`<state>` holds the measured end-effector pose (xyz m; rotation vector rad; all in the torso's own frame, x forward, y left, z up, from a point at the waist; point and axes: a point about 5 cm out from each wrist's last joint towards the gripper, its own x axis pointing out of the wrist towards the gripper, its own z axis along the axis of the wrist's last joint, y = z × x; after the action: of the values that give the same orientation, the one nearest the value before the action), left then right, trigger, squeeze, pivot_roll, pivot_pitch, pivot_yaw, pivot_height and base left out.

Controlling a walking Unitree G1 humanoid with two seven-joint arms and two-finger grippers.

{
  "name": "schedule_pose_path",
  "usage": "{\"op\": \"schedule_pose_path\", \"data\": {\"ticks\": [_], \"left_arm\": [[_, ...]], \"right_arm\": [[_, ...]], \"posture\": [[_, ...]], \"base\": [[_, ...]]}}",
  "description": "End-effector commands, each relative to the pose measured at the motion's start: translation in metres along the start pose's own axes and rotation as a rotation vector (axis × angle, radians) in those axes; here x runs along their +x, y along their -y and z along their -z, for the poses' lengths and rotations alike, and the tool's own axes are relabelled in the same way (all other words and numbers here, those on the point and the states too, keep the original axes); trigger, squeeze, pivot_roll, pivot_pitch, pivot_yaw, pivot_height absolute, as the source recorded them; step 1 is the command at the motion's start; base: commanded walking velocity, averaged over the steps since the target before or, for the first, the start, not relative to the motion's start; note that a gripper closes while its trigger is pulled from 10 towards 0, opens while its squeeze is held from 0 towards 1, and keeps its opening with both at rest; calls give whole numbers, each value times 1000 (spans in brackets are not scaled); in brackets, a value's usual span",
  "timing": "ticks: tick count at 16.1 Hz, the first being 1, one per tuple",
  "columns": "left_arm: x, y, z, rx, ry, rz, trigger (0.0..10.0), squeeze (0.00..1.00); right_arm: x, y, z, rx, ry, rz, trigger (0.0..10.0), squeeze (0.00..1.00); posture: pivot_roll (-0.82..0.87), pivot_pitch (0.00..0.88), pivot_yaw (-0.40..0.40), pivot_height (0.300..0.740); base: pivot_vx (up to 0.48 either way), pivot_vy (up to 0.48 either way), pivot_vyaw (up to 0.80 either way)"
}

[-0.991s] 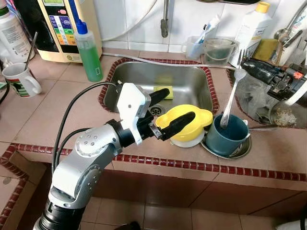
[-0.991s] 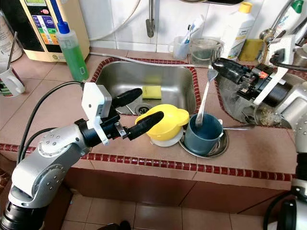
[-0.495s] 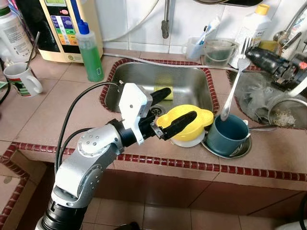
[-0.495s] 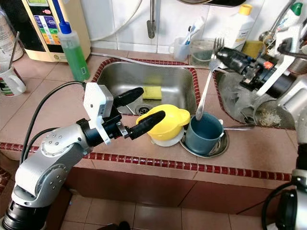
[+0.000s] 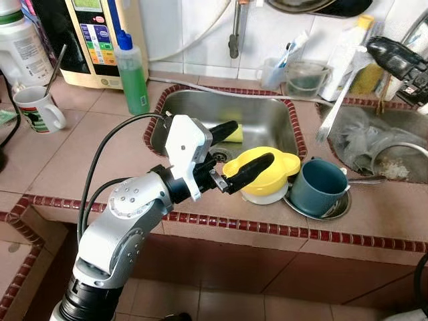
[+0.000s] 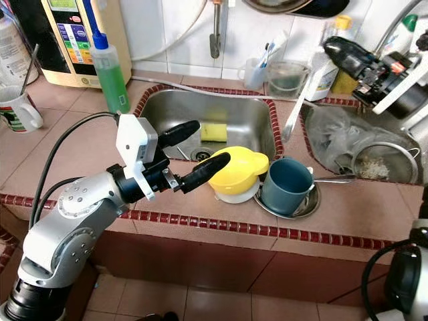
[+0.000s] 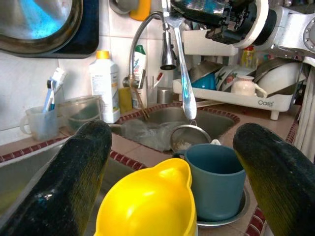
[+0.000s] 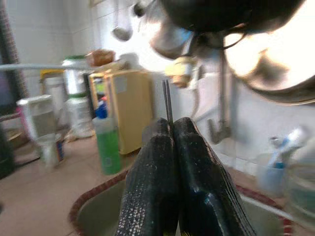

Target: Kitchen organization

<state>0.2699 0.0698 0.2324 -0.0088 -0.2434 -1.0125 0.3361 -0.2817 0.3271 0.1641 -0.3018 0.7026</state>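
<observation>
Your left arm (image 5: 124, 221) is silver with round screw holes, a black cable looped alongside, a white wrist block (image 5: 185, 148) and long black fingers (image 5: 249, 170). The right gripper (image 6: 354, 57) is black with a red patch.

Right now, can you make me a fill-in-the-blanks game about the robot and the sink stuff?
1. The right gripper is shut on a ____.
2. The left gripper, its jaws ____, hangs over the yellow lid.
3. The blue cup sits on a metal ____.
4. The tall bottle holds ____ liquid.

Missing words: fork; open; saucer; green
</observation>
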Motion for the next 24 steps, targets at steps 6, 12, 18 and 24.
{"op": "schedule_pose_path", "data": {"ticks": [6, 12, 18, 24], "left_arm": [[0, -15, -3, 36, 7, -83, 10000, 0], [-1, -29, 0, 55, -19, -175, 10000, 0], [-2, -64, 0, 68, -32, -413, 10000, 0], [-1, -65, -2, 87, -23, -393, 10000, 0]], "right_arm": [[-17, 22, -6, -121, 153, 279, 10000, 0], [-22, 24, -2, -189, 202, 383, 10000, 0], [-32, 13, 36, -415, 205, 699, 10000, 0], [-30, 4, 37, -483, 237, 732, 10000, 0]], "posture": [[-120, 57, -17, 740], [-117, 68, -11, 740], [-110, 76, 6, 740], [-104, 78, 17, 740]], "base": [[0, 0, 0], [0, 0, 0], [0, 0, 0], [0, 0, 0]]}}
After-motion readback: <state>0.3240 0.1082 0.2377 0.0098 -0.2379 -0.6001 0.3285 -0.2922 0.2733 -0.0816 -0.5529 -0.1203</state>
